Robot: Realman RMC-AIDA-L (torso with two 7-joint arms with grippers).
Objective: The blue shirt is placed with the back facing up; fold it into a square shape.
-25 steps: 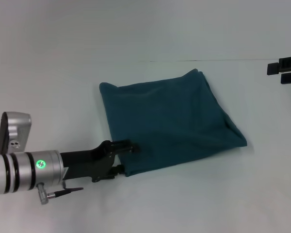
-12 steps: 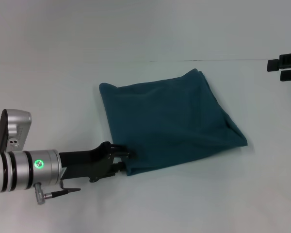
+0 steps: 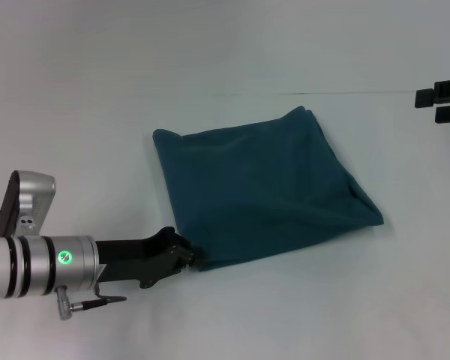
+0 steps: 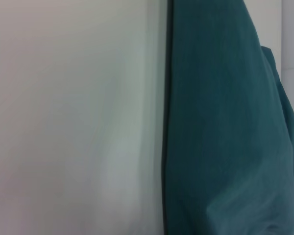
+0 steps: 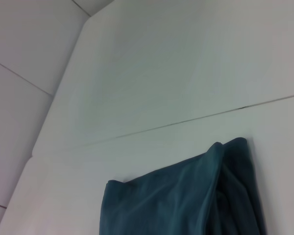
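Three cameras, one folded dark teal-blue cotton shirt (image 3: 264, 187)
Head looks down from above; left wrist sits close (image 4: 225, 127); right wrist views from afar (image 5: 186, 196).

Soft, even, bright light with a cool cast; shadows are faint. The left wrist view is mostly clear, its blue shirt (image 4: 225, 127) edge fairly sharp.

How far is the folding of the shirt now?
Mostly done: the blue shirt already lies as a rough, slightly skewed square. In hand: the left pincer is at its near left corner. The right pincer waits far right. Left: perhaps tidying the bunched right edge.
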